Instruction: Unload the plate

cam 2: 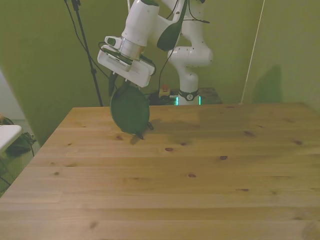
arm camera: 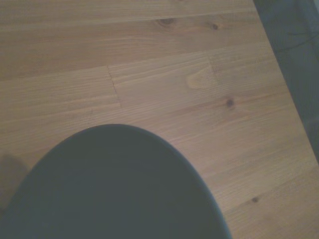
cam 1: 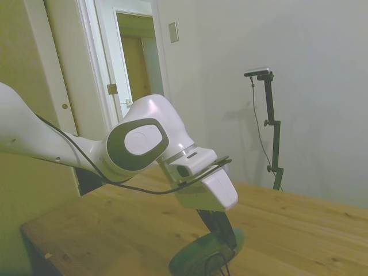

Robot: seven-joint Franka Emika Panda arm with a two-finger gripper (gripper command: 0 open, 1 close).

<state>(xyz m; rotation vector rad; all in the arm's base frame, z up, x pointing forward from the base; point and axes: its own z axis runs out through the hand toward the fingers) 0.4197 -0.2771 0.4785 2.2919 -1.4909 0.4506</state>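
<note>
Gripper (cam 2: 118, 84) was open at the green plate's top rim, w/ plate standing on edge on the table (cam 2: 200, 165), in a black wire rack (cam 2: 142, 131).

dark green plate (cam 2: 129, 110), pale wooden table (cam 2: 200, 175)

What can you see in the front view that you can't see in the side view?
Only the front view shows the whole dark green plate standing on edge under the gripper, its lower rim at a small black wire rack, plus nearly the whole wooden table. Only the side view shows a doorway and a wall switch behind the arm. Both show the white arm, the plate at the gripper, and the table.
</note>
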